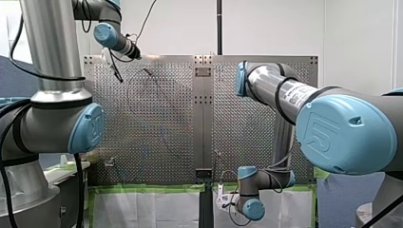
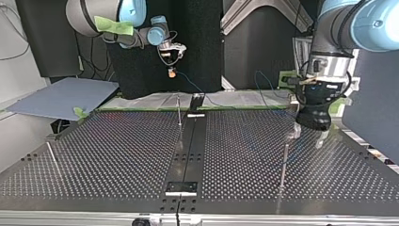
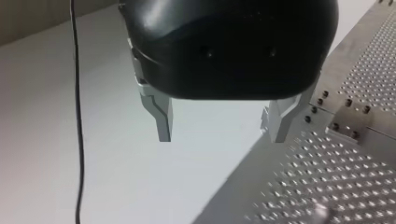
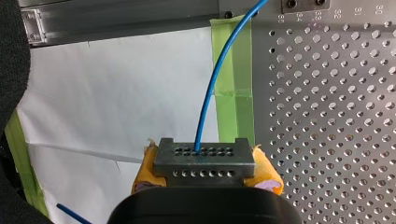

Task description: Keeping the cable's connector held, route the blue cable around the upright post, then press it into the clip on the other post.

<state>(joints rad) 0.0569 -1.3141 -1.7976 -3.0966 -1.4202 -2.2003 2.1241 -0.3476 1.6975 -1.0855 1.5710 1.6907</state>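
My right gripper (image 4: 205, 171) has yellow pads shut on a grey metal connector (image 4: 204, 157). The blue cable (image 4: 208, 93) rises out of the connector and runs ahead over green tape toward the perforated plate. In the top view my right gripper (image 2: 171, 71) hangs above the table's far edge, with the blue cable (image 2: 190, 86) trailing down from it. A thin upright post (image 2: 179, 110) stands just below. My left gripper (image 3: 222, 133) is open with nothing between its metal fingers. In the top view my left gripper (image 2: 309, 134) hovers beside a second post (image 2: 284, 162) at the right.
A third thin post (image 2: 51, 157) leans at the top view's left. A dark rail (image 2: 188, 150) runs down the middle of the perforated table (image 2: 117, 155). White paper edged with green tape (image 4: 233, 84) lies beyond the table's far edge. A black wire (image 3: 77, 107) hangs beside my left gripper.
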